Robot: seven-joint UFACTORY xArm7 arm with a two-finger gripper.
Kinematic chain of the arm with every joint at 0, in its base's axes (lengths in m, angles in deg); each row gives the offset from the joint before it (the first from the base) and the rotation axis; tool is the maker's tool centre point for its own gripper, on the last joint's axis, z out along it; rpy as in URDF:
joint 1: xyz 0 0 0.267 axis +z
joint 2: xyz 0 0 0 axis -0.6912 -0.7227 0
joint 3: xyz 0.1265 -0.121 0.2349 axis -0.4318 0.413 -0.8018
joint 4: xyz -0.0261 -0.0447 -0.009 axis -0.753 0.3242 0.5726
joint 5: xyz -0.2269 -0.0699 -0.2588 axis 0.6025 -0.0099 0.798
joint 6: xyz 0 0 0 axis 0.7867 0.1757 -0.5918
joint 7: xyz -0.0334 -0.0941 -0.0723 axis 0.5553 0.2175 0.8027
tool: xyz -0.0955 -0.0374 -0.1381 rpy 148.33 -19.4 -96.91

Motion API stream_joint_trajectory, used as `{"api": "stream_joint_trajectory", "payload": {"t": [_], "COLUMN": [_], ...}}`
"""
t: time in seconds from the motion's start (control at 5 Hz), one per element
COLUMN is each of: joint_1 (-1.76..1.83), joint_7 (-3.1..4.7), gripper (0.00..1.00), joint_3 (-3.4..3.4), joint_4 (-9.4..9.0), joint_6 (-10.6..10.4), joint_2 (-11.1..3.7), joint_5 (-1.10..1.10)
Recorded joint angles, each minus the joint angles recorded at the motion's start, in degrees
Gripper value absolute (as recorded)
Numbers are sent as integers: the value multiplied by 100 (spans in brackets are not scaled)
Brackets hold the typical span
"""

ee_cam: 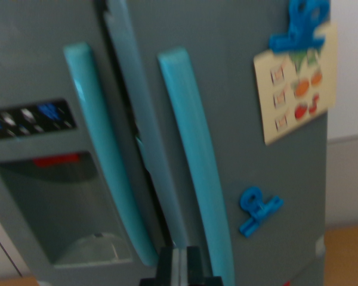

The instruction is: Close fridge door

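The fridge door [268, 179] stands slightly ajar just above the fingers [180, 265]; their opening cannot be told.

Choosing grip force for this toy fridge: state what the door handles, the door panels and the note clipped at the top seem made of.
Handles: likely moulded plastic, turquoise, with a soft sheen along their rounded edges. Door panels: probably plastic too, matte grey, uniform, with no metallic glare. Note: looks like cream card or paper, flat, printed with small pictures, held by a blue clip that appears plastic. Blur leaves the textures uncertain.
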Motion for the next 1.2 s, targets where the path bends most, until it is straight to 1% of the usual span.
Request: {"api": "stream_joint_trajectory", "payload": {"t": [0.2,0.4,0.6,0.8,1.0,1.2], "joint_1": [-2,-2,-2,-2,-2,-2], "joint_7": [0,0,0,0,0,0], "gripper": [100,100,100,100,100,100], "joint_3": [52,52,119,119,132,132], "joint_4": [120,120,391,391,673,673], "joint_6": [-8,-8,-16,-16,-17,-17], "joint_2": [-361,-361,-830,-830,-1318,-1318], "joint_5": [0,0,0,0,0,0]}}
